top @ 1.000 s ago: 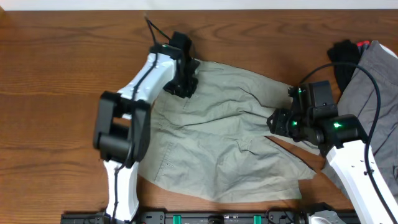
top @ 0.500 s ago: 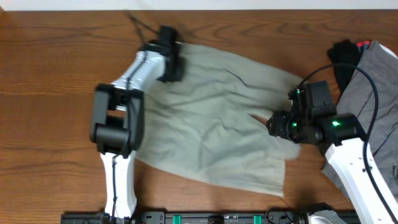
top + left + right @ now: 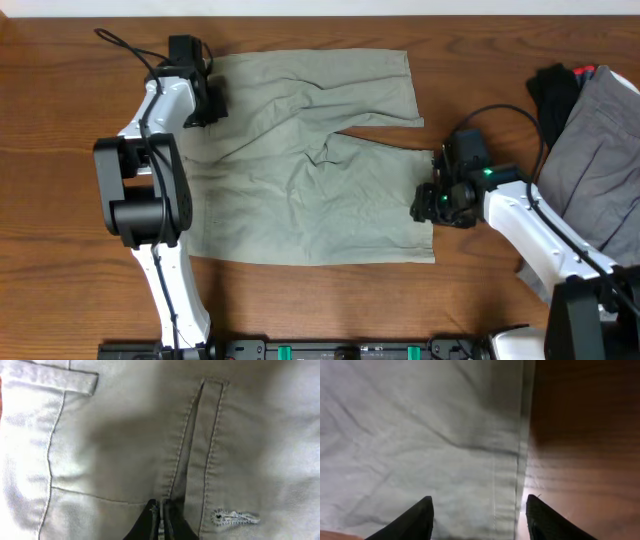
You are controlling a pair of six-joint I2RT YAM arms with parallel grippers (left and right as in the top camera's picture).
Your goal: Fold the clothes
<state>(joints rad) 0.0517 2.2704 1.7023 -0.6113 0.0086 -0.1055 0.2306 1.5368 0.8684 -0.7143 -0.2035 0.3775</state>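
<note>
The shorts (image 3: pixel 310 190) are now spread nearly flat on the wooden table (image 3: pixel 60 200), waistband towards the left arm and both legs towards the right arm. The grey garment (image 3: pixel 600 160) and the black cloth (image 3: pixel 553 90) lie well apart from them, beyond the leg hems. A second ago the shorts were seen skewed and rumpled, with one leg trailing towards the robot's side; since then the waistband has been drawn outwards and away from the robot, and the fabric has been pulled square, so that only shallow creases are left around the crotch. The left gripper (image 3: pixel 203 98) has been carried with that pull and is now at the far corner of the waistband. In its wrist view its fingertips (image 3: pixel 161 519) are pressed together beside a back pocket's slit and its buttonhole, and a pinch of the shorts appears to be clamped between them. The right gripper (image 3: pixel 425 205), which hung partly open above the shorts a second ago, has been lowered and opened wider at the near leg's hem. In its wrist view the fingers (image 3: pixel 415 520) stand apart with the cloth lying flat and unheld beneath them, the hem's edge running just inside the outer finger. From this the flattening stage is judged to be essentially finished and no fold to have been made yet. The lowering of the open gripper on the leg side suggests that a fresh grasp is being prepared, probably for bringing one half of the shorts over the other; the remaining creases near the crotch could be trapped in that fold if they are not smoothed first.
</note>
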